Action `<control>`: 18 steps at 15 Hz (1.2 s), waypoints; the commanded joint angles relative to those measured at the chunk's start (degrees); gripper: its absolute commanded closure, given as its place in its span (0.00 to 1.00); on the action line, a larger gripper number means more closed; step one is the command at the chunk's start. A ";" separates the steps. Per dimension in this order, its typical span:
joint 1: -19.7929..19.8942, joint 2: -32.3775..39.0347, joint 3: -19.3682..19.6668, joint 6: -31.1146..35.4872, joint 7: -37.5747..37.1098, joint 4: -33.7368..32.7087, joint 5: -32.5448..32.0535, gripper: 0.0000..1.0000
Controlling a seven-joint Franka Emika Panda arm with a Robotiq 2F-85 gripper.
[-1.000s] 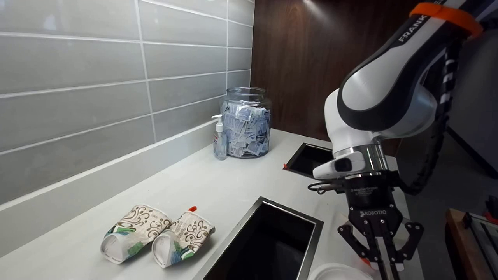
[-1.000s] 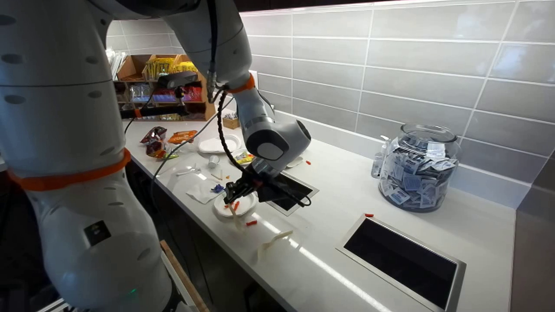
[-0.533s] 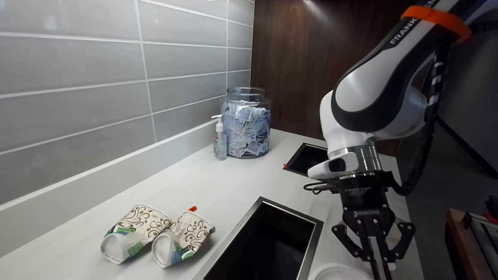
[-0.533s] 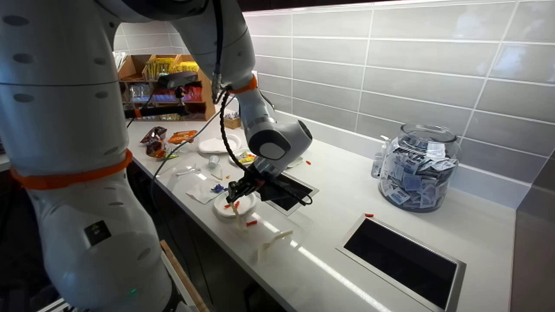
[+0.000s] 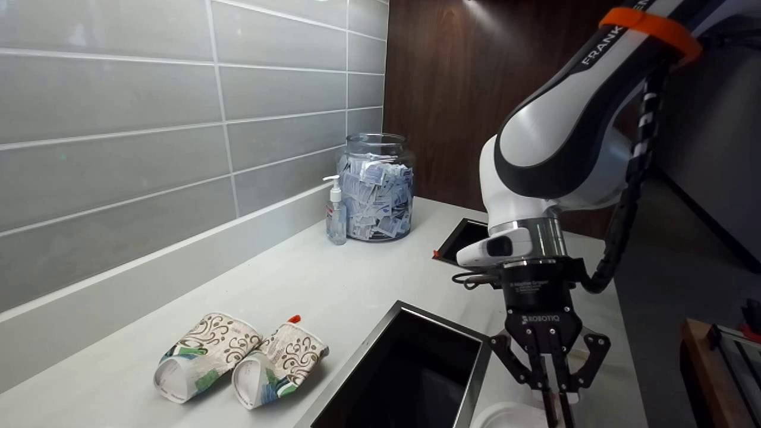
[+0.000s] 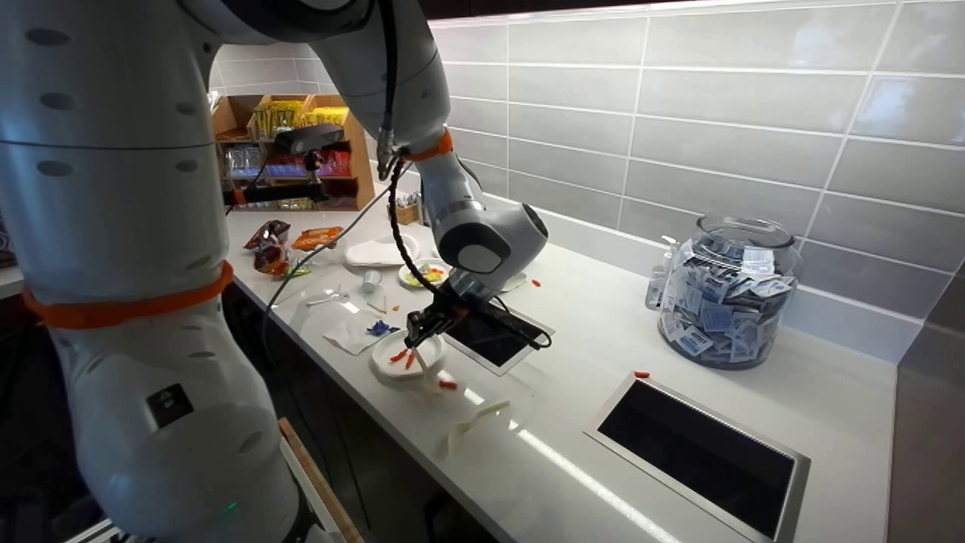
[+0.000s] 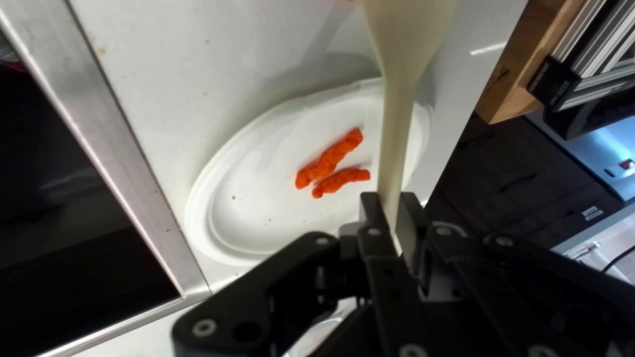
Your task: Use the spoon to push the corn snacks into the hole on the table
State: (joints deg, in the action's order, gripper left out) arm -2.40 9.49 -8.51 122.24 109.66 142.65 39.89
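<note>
Grey tiled wall [image 6: 565,128], along the back edge of a white table [image 6: 588,354]. Near the front edge: one white plate [image 7: 258,208] bearing two orange corn snacks [image 7: 330,158] (crumbs [image 7: 233,198] besides). One pincer [image 7: 390,198], clamped about the handle of a pale spoon [image 7: 397,109], which slants over the plate's rim. One loose snack [image 6: 448,385] just beyond, on the table; whether the spoon touches it cannot be told. One steel-rimmed hole [image 5: 410,368], between plate and back edge.
</note>
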 commanded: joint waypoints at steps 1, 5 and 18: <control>-0.52 1.78 0.40 1.59 -0.45 -1.71 -1.04 0.97; -0.47 1.61 0.37 1.48 -1.87 -2.32 -1.17 0.97; 0.44 2.59 1.49 -0.20 -5.45 -3.22 -7.72 0.97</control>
State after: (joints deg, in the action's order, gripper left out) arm -2.22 10.98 -7.29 122.84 104.78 140.61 34.55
